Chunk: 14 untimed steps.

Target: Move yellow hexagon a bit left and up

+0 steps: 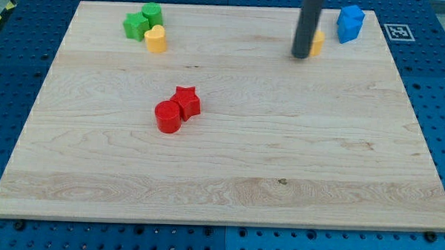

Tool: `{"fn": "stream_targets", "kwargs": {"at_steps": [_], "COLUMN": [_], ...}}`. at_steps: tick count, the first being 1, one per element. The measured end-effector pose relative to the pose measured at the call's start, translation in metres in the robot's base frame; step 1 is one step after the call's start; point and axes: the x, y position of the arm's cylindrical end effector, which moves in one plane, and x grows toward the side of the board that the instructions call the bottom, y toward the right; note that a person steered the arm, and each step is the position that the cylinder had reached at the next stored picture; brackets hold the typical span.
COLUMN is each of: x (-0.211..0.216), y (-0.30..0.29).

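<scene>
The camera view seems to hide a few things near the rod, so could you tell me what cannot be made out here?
- Yellow block at the view's top right: mostly behind the rod, so its hexagon shape cannot be confirmed.
- My tip: whether it touches that yellow block cannot be told.
- The rod's upper part: cut off by the view's top edge.
- Blue block: exact shape unclear at this size.
- Green blocks: clustered, so their outlines merge.

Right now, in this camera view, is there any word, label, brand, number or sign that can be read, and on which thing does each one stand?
No readable word, number or brand shows anywhere.
One sign only: a black-and-white square marker on the blue perforated surface, beside the top right corner of the pale wooden board; it is a pattern, not letters.
The coloured blocks on the board and the dark rod bear no markings.
</scene>
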Motion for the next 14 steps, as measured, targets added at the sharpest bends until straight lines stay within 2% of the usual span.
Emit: {"fn": "stream_targets", "kwargs": {"at_steps": [2, 3, 5, 7, 9, 14], "x": [-0.002, -0.002, -0.004, -0.024, -0.025, -0.016], "y": [0.08, 0.083, 0.06, 0.057, 0.051, -0.035]}}
